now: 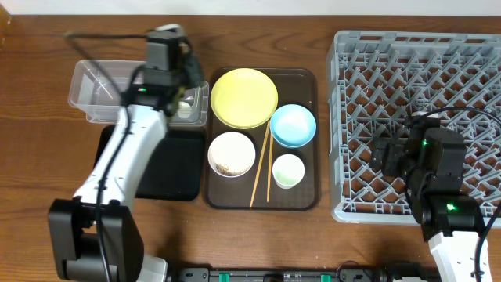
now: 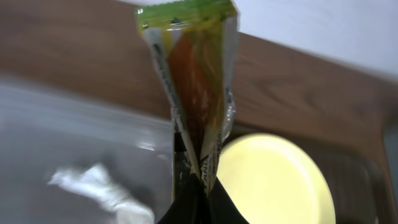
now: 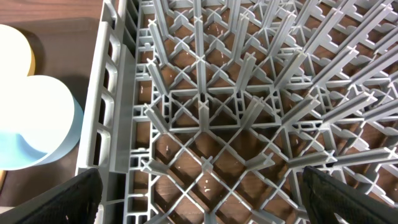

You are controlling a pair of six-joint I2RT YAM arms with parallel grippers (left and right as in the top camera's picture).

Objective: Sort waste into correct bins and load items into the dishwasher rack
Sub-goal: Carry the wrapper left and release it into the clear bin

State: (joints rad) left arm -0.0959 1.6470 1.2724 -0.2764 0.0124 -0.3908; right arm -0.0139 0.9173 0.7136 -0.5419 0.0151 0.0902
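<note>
My left gripper (image 2: 196,208) is shut on the green-and-yellow snack wrapper (image 2: 196,74), which hangs from the jaws. In the overhead view the left gripper (image 1: 185,82) is over the right end of the clear tub (image 1: 98,88), next to the yellow plate (image 1: 244,97). The black tray (image 1: 168,168) lies in front of the tub. The blue bowl (image 1: 293,125), the white bowl (image 1: 232,153) with grainy bits inside, the green cup (image 1: 288,171) and the chopsticks (image 1: 261,168) lie on the brown tray. My right gripper (image 3: 202,199) is open and empty over the grey rack (image 1: 415,55).
The brown serving tray (image 1: 309,78) sits between the bins and the rack. A crumpled white scrap (image 2: 102,186) lies inside the clear tub (image 2: 56,124). The blue bowl (image 3: 34,124) shows just left of the rack wall (image 3: 109,106) in the right wrist view.
</note>
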